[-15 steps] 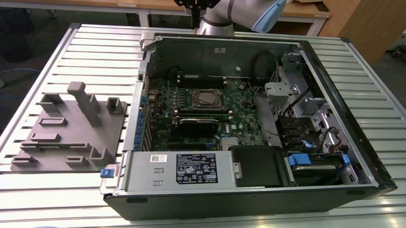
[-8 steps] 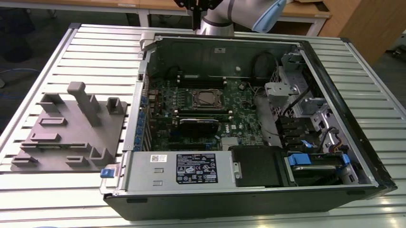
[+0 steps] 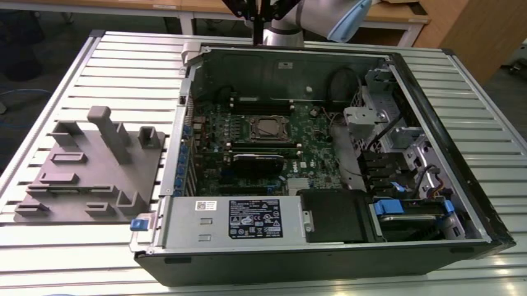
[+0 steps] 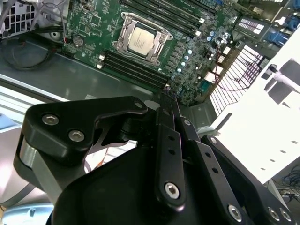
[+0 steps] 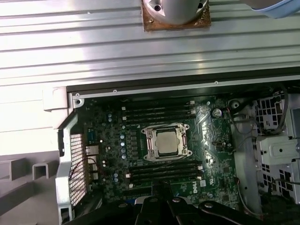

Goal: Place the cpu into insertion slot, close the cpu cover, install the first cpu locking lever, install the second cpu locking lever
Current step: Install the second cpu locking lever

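The cpu (image 3: 268, 127), a silvery square chip, lies flat in the insertion slot (image 5: 185, 151) on the green motherboard, inside the open computer case. In both wrist views the cpu (image 4: 140, 38) (image 5: 168, 142) shows through the window of the cpu cover (image 4: 123, 33) (image 5: 149, 140). The cover's metal frame lies down around the chip. Thin metal levers run along the frame's sides. My gripper (image 4: 165, 93) (image 5: 162, 186) hangs well above the board, off to one side of the socket. Its black fingers are shut together with nothing between them.
Long black memory slots (image 5: 159, 110) flank the socket. A black card (image 3: 257, 163) sits in front of it, then the power supply (image 3: 239, 219). Drive bays with blue tabs (image 3: 408, 206) fill the case's right. A grey fixture block (image 3: 91, 166) stands on the slatted table at left. The arm's base (image 5: 176, 11) is behind the case.
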Motion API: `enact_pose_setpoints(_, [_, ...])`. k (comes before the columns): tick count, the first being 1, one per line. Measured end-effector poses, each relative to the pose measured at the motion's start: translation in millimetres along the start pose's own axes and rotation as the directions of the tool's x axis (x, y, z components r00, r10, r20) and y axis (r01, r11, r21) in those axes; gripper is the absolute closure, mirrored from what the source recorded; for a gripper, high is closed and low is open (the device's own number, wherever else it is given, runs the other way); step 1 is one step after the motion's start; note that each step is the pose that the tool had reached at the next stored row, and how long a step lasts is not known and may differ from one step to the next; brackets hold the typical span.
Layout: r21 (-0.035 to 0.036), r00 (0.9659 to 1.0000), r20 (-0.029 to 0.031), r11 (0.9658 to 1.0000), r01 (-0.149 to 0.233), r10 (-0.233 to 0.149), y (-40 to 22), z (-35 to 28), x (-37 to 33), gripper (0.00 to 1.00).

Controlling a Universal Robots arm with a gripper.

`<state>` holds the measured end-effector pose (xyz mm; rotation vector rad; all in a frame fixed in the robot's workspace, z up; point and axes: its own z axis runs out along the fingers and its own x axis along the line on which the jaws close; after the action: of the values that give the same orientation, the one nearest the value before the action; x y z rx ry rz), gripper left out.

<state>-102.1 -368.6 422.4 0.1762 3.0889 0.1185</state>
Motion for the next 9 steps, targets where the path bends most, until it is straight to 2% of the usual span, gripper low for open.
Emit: enact_pose_setpoints(9, [0.0,1.0,0.0001,1.0,0.0,0.0,-5.1,13.2,-0.7,0.9])
